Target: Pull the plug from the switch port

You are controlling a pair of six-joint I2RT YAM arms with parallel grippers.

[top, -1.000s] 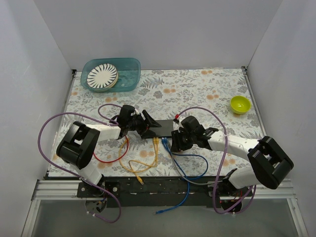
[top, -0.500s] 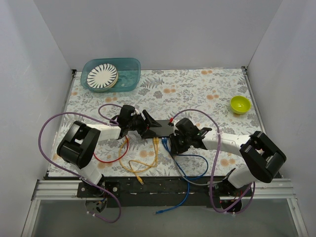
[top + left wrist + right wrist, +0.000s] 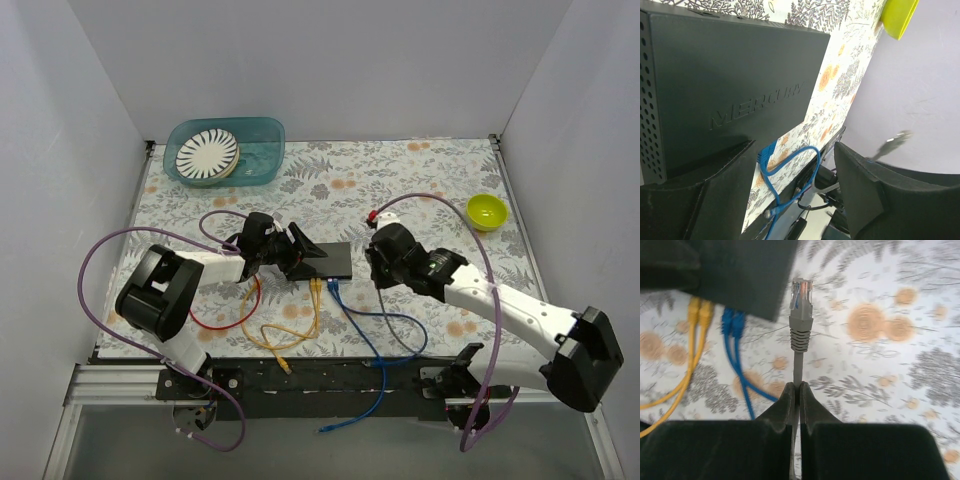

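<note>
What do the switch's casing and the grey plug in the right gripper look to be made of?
The switch: matte black casing, probably painted sheet metal or hard plastic. It has flat panels, punched vent holes along one side, embossed lettering and no gloss.
The grey plug: clear hard plastic tip with coloured wires showing through. Behind it is a ribbed grey boot, likely soft rubbery plastic.
</note>
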